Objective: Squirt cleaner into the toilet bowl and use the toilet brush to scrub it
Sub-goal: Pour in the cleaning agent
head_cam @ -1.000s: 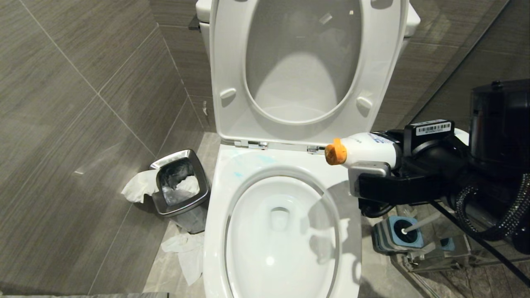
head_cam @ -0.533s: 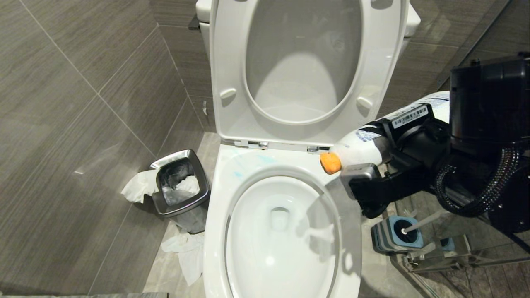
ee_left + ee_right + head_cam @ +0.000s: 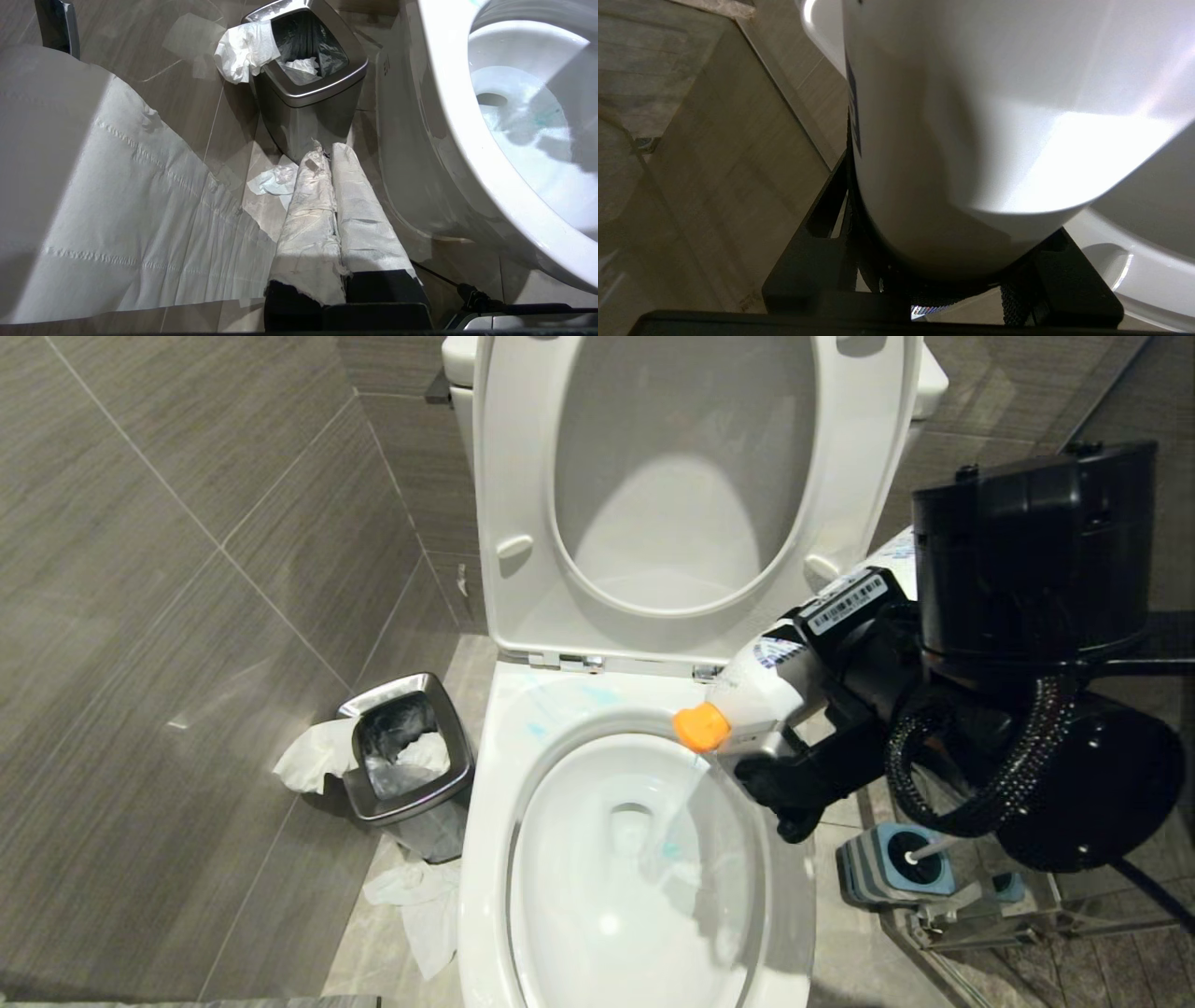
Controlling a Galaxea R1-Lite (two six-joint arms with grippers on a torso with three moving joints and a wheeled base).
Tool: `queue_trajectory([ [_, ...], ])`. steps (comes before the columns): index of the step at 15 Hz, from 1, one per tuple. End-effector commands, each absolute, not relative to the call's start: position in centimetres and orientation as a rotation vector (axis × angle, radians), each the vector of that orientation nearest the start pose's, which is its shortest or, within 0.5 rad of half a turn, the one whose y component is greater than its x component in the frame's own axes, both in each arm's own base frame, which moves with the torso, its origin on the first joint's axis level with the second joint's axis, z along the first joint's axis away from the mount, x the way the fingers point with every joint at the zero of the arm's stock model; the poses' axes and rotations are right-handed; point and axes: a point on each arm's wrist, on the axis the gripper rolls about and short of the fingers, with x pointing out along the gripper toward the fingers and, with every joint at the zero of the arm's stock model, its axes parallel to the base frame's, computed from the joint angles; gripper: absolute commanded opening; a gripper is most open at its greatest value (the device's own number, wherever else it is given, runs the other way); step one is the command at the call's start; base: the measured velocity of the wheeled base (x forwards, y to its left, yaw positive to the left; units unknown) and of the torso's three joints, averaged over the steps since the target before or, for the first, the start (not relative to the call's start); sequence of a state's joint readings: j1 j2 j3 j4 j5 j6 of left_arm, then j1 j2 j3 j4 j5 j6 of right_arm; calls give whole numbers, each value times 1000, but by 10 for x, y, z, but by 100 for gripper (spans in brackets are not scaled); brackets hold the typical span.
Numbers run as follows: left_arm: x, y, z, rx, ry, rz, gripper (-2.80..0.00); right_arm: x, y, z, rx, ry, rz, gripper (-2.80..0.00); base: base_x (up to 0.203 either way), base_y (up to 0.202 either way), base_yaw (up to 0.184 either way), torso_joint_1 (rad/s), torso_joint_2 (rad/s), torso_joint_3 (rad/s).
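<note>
while clamped on the cleaner bottle (image 3: 780, 677), right end effector (image 3: 775, 723) tilts it over the toilet bowl (image 3: 485, 859) at two o'clock; left end effector (image 3: 327, 163) stays together.

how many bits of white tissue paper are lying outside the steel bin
2 in the head view: one crumpled white tissue draped at the square steel waste bin's left rim, one white tissue on the floor in front of it beside the glossy white toilet bowl. More may be hidden.
</note>
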State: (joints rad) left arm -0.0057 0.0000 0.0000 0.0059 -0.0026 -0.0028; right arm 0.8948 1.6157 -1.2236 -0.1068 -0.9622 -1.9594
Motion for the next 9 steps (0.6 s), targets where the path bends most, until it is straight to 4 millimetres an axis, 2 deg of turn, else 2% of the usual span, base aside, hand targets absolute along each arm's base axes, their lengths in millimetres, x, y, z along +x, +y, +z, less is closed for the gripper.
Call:
queue_trajectory([
  [1, -23, 0, 74, -3, 8, -9, -280, 203, 229, 273, -2203, 185, 136, -280, 0, 0, 0, 0, 0, 0],
  [9, -23, 0, 74, 0, 8, -9, -280, 203, 230, 275, -2168, 175, 128, -280, 0, 0, 0, 0, 0, 0],
])
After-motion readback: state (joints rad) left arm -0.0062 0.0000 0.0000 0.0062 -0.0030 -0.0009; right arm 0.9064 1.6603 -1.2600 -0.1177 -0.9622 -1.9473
